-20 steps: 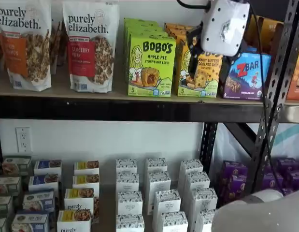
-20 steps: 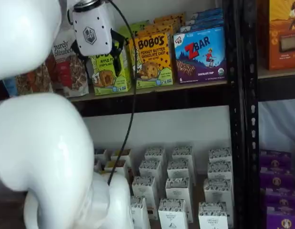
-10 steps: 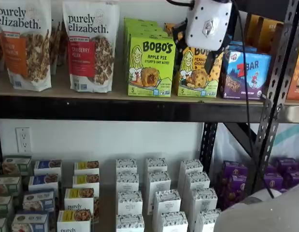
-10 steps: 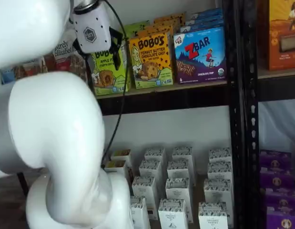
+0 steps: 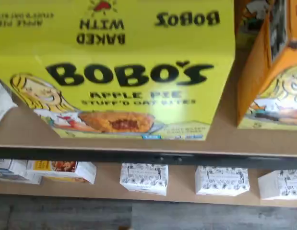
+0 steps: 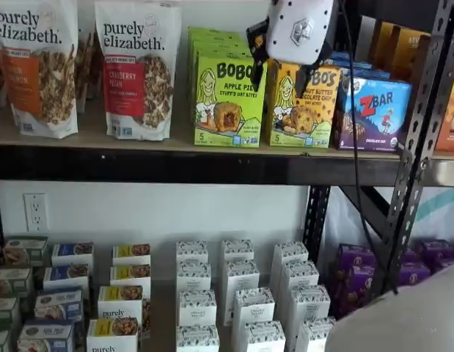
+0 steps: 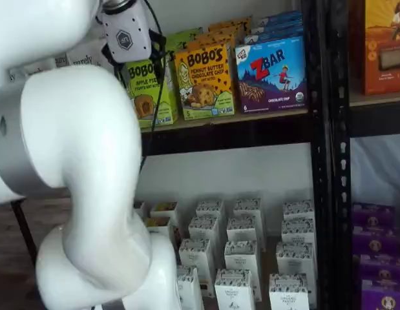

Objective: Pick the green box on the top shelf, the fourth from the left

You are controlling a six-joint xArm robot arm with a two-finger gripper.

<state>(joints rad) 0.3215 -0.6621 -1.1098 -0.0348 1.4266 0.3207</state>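
The green box [image 6: 228, 99], a lime Bobo's Apple Pie carton, stands upright at the front of its row on the top shelf [image 6: 138, 166] and shows in both shelf views [image 7: 150, 90]. It fills much of the wrist view [image 5: 124, 72], close up. My gripper [image 6: 284, 64] hangs in front of the box's upper right corner, partly over the orange box beside it. Its black fingers [image 6: 255, 45] stand apart, open, with nothing between them. In a shelf view the white gripper [image 7: 132, 63] body covers the top of the green box.
An orange-yellow Bobo's peanut butter box [image 6: 304, 110] stands just right of the green box, with a gap between them, then a blue ZBar box [image 6: 373, 114]. Granola bags [image 6: 138, 70] stand to the left. A dark upright [image 6: 417, 132] is at right. Small white cartons [image 6: 234, 293] fill the lower level. My white arm [image 7: 70, 168] blocks a shelf view's left.
The gripper has slid left and slightly up, from in front of the orange and ZBar boxes to the green box's right edge. Its fingers stay apart.
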